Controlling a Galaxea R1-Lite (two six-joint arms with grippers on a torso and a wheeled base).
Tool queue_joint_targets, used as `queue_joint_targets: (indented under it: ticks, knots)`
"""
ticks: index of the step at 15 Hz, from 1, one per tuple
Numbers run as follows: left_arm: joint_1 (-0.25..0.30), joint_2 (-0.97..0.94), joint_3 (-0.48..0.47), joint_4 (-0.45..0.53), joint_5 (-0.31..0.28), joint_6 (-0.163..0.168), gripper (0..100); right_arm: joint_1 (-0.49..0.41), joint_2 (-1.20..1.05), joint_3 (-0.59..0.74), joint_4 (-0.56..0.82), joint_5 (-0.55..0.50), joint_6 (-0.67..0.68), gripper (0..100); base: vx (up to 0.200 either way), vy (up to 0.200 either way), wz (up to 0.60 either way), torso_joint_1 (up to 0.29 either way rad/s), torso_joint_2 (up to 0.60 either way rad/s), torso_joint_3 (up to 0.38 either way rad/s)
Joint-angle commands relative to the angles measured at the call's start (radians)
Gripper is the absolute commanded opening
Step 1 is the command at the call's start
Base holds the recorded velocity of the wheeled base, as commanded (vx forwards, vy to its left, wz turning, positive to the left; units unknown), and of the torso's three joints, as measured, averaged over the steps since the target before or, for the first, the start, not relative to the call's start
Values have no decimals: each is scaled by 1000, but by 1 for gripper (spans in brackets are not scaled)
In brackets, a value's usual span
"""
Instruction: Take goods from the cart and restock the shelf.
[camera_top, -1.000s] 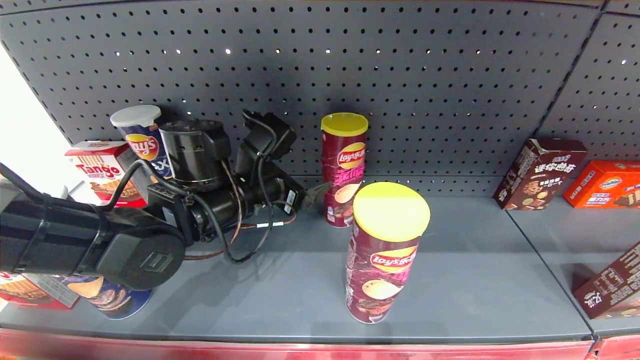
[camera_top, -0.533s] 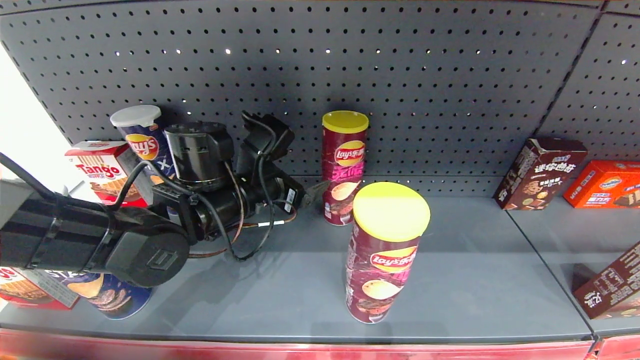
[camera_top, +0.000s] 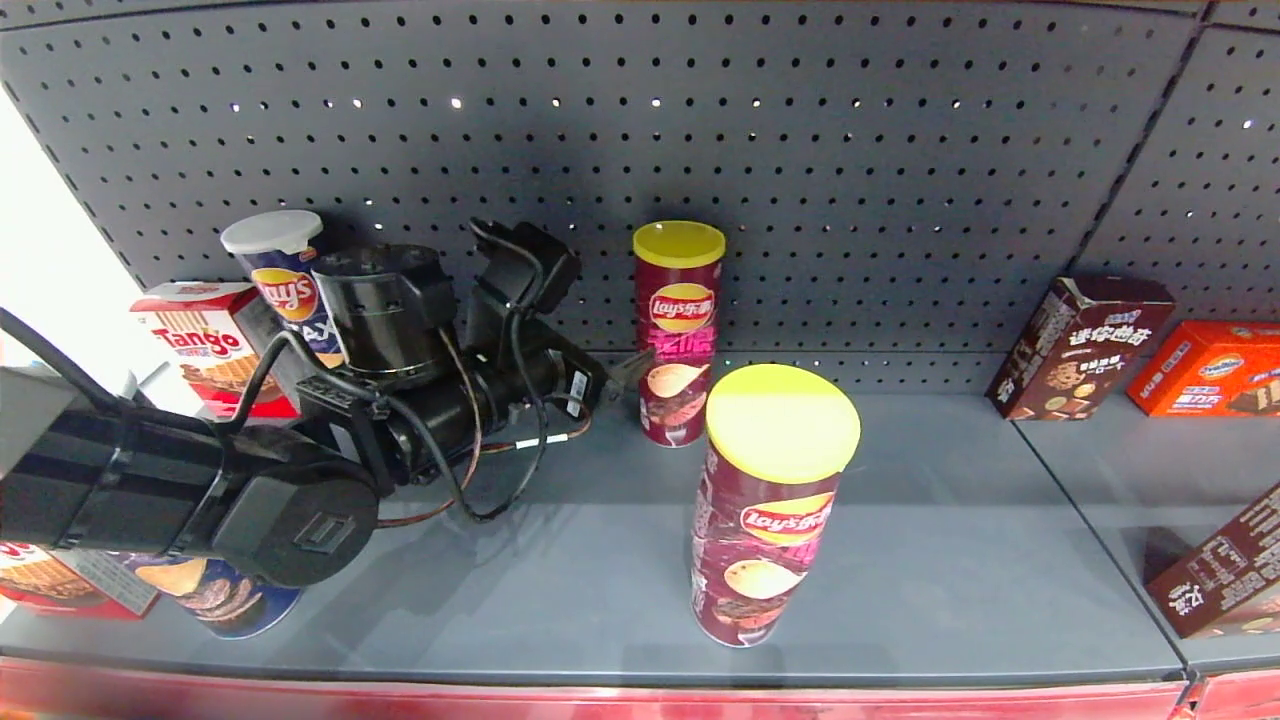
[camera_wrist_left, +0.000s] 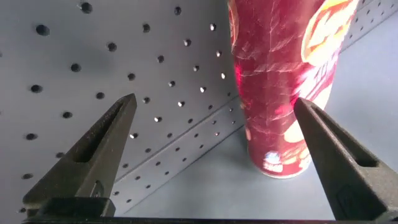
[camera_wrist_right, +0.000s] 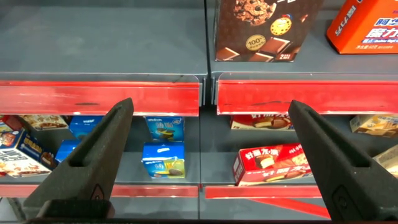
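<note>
Left end effector (camera_wrist_left: 214, 102): fingers spread wide, gripping nothing.
Rear can (camera_top: 678, 330): the task's item; upright on the shelf (camera_top: 950, 560), just ahead of the fingertips and off toward one finger, not centred in the gap. Its back is a little in front of the pegboard (camera_top: 800, 150).
Contact: one fingertip sits right beside the can wall. I cannot tell whether it touches.
Main risk: the can is tall and narrow. If that finger drags sideways while backing out, it could catch the wall and tip or spin the can.
Front can (camera_top: 770, 500): same type, upright, behind and to the side of the fingertips, nearer the shelf's front edge. If the rear can topples, it would likely roll that way.
Blue can (camera_top: 285, 275): white lid, close beside the wrist of the left arm (camera_top: 250, 480). A swing of the wrist or its loose cables could knock it.
Right end effector (camera_wrist_right: 211, 106): fingers apart and empty, facing lower shelves of boxed goods, well away from the cans.
Safest exit, my guess: straight back along the finger line, no sideways drift.
</note>
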Motion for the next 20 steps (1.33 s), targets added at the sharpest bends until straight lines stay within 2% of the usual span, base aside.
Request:
queue_joint_targets:
  ticks: [1, 4, 9, 20]
  knots:
    - [5, -8, 18, -2, 11, 1, 100, 0, 1, 0, 0, 1, 0, 100, 0, 0, 0, 0, 0, 0]
    - [10, -8, 29, -1, 28, 1, 100, 0, 1, 0, 0, 1, 0, 100, 0, 0, 0, 0, 0, 0]
    - [19, -5, 37, 16, 104, 2, 100, 0, 1, 0, 0, 1, 0, 100, 0, 0, 0, 0, 0, 0]
    - [-6, 69, 6, 36, 109, -1, 100, 0, 1, 0, 0, 1, 0, 100, 0, 0, 0, 0, 0, 0]
